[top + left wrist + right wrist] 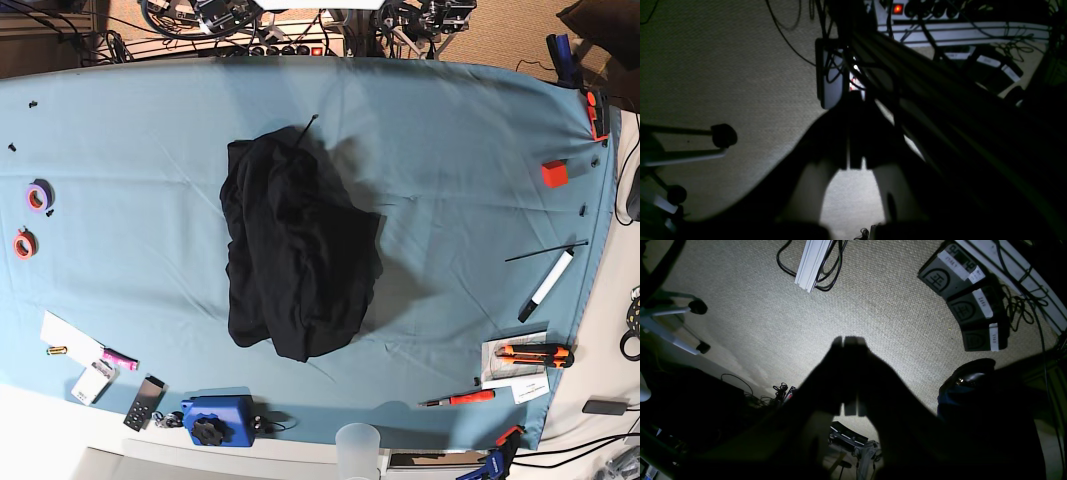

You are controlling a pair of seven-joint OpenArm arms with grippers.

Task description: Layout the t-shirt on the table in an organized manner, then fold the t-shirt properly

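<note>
While the teal-clothed bench [480, 150] is carrying the crumpled t-shirt [300, 260] just at nine o'clock of centre, both the left gripper [855, 160] and right gripper [850, 373] are hanging shut, empty, over carpeted floor [773, 313].

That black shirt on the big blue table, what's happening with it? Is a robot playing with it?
Nothing is handling it right now. The t-shirt lies in a crumpled heap near the middle of the table, not laid out flat or folded yet. Both robot arms show at the top edge of the base view. The wrist cameras show the left gripper and the right gripper shut and empty, hanging over a carpeted floor rather than the table. Small tools lie scattered along the table's edges.
</note>
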